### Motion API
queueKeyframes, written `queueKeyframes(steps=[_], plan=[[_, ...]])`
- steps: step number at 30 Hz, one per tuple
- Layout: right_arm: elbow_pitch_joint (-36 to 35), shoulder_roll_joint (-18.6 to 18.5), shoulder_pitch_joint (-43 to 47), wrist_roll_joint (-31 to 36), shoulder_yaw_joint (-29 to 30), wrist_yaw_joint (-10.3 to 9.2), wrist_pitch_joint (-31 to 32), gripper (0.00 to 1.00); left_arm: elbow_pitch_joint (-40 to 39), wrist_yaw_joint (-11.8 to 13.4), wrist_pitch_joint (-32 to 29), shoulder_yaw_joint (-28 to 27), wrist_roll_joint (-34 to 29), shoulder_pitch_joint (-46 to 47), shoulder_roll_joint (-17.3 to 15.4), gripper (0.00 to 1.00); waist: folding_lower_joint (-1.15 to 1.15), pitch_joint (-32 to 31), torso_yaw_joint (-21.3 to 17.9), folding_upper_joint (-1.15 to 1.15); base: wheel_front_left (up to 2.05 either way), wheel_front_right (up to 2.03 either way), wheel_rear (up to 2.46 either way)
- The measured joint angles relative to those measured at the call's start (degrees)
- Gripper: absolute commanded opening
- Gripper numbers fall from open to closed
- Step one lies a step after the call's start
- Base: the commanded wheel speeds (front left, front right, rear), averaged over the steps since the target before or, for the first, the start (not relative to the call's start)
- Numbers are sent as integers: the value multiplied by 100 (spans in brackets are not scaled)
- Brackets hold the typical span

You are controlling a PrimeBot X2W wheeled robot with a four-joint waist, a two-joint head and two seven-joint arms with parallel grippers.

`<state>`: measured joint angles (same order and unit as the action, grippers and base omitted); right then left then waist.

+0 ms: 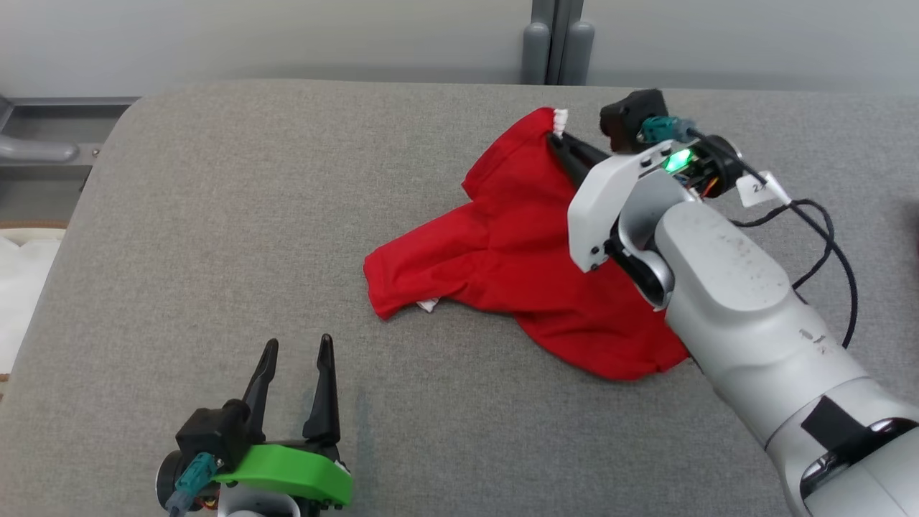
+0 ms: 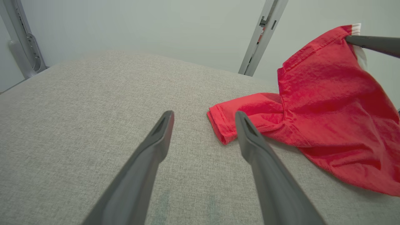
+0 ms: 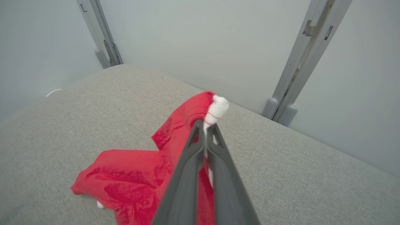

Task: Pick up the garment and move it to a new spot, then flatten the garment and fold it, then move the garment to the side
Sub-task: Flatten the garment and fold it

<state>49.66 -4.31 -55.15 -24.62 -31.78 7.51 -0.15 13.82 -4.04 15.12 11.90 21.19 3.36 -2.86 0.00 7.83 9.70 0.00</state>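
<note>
The garment [image 1: 517,251] is a red shirt with white trim, lying crumpled on the grey padded table [image 1: 251,215]. My right gripper [image 1: 556,136] is shut on its far edge by the white trim and lifts that corner off the table. In the right wrist view the closed fingertips [image 3: 204,125] pinch the red cloth [image 3: 131,178] just below a white bunch of trim. The left wrist view shows the raised cloth [image 2: 328,93] hanging from the right gripper's finger [image 2: 375,43]. My left gripper [image 1: 298,348] stands open near the table's front, empty, with a sleeve [image 2: 222,125] just beyond its fingertips.
Grey upright posts [image 1: 556,43] stand behind the table's far edge against a pale wall. A black cable [image 1: 833,244] loops beside my right forearm. A metal rail [image 1: 43,147] lies off the table's left side.
</note>
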Motion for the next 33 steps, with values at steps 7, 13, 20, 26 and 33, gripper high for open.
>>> queueKeyframes(steps=[7,13,20,26,33], plan=[[-815,120,694,-578,-828,0,-125,0,-46,-25,0,-255,-112,-106,0,100,0,-285,-97,0,0,0,0],[-1357,148,1398,-1077,-1625,0,-147,0,-74,-52,0,-436,-159,-179,0,100,0,-409,-50,0,0,0,0],[-1386,153,1685,-976,-2372,0,-269,0,-90,-75,0,-495,-166,-236,0,100,0,-439,102,0,0,0,0],[-1241,152,1807,-850,-2648,0,-322,0,-97,-75,0,-426,-165,-246,0,100,0,-428,214,0,0,0,0],[-1310,148,1810,-761,-2927,0,-573,72,-93,-74,0,-369,-138,-246,0,100,0,-365,238,0,0,0,0]])
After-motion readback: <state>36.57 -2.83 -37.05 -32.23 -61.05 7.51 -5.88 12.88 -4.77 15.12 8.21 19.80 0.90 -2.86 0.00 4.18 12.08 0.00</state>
